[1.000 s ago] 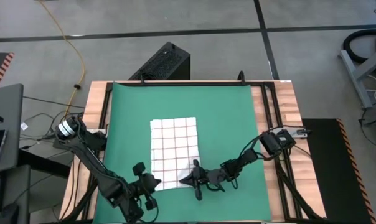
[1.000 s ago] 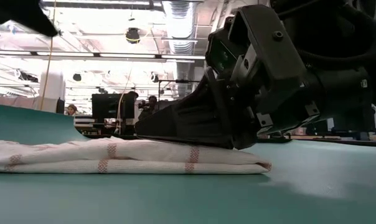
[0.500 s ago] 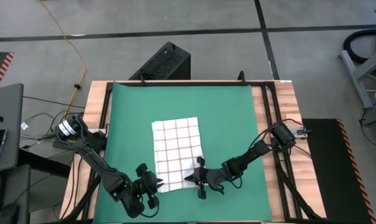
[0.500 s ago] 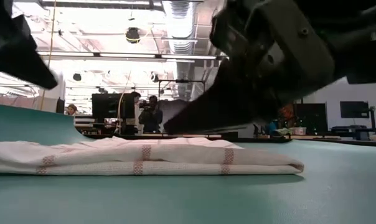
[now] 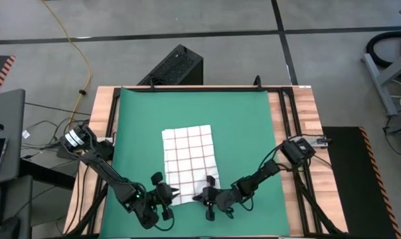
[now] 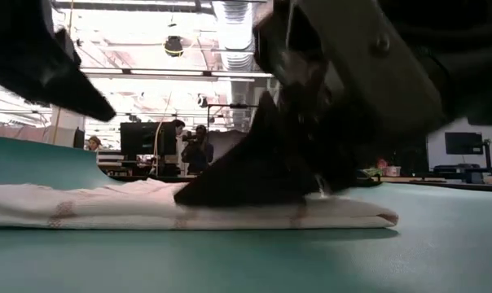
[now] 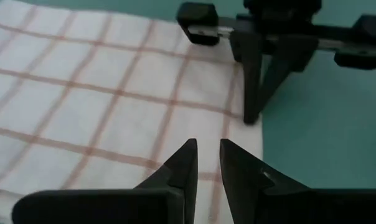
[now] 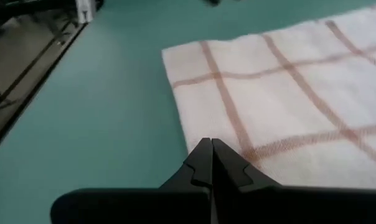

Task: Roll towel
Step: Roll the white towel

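The white towel [image 5: 189,162] with red-brown grid lines lies flat on the green mat [image 5: 240,119]. It also shows in the low view [image 6: 83,213]. My left gripper [image 5: 166,198] hovers just above the towel's near left part. Its fingers [image 7: 205,155] stand a narrow gap apart and hold nothing. My right gripper [image 5: 207,199] is shut and low at the towel's near edge, around the middle of that edge. It also shows in the right wrist view [image 8: 211,150]. My right gripper has its shut fingertips [image 7: 250,115] at the towel's near edge [image 8: 191,134], around the middle of that edge. The fingers slant down from the table's right side. The towel lies flat on the mat under them.
The mat covers most of the wooden table [image 5: 307,113]. Black rails [image 5: 290,133] run along both sides. Bare mat lies to the right of the towel [image 5: 247,153] and beyond its far edge. A black box [image 5: 174,66] stands behind the table. People show far off in the low view [image 6: 199,146].
My left gripper has come down over the towel's near left part. My right gripper rose off the towel. The towel's near right end has slid a little toward the table's right.
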Robot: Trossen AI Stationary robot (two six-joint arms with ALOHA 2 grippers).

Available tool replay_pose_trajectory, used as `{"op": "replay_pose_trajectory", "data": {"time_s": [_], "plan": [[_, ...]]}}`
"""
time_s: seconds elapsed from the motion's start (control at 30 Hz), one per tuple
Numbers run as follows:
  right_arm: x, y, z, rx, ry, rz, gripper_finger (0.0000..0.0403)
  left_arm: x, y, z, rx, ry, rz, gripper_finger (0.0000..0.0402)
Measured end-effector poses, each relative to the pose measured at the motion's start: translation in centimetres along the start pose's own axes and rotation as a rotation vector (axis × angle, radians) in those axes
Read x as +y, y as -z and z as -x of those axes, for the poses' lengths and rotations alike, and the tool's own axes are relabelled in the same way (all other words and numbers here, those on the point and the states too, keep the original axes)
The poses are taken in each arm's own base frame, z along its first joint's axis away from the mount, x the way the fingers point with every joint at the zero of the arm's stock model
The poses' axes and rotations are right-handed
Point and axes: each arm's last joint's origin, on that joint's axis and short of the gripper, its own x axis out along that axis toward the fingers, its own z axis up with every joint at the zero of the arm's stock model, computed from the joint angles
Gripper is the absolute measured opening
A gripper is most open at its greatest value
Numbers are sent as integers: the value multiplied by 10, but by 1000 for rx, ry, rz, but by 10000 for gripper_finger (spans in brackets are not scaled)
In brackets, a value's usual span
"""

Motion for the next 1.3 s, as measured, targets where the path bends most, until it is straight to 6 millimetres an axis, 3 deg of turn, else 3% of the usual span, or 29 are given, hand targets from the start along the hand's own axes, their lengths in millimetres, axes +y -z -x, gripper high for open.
{"op": "replay_pose_trajectory", "data": {"time_s": [0.27,0.53,0.63,0.87,1.03,1.17,1.3], "plan": [[2,16,6,56,83,-54,20,-6,17,-13,50,17,-10,57],[6,10,7,4,34,-58,22,-6,-8,10,104,196,-183,62],[10,-6,14,-22,-4,25,30,-7,-14,18,134,297,-277,75],[16,-73,51,-58,-58,290,81,-14,-37,32,98,392,-378,130],[3,-99,91,138,-21,508,142,-10,-35,33,140,356,-486,174],[-10,-89,110,377,-48,735,191,-5,-29,29,154,310,-572,195],[-16,-79,113,505,-56,813,220,1,-23,25,163,277,-582,198]]}}
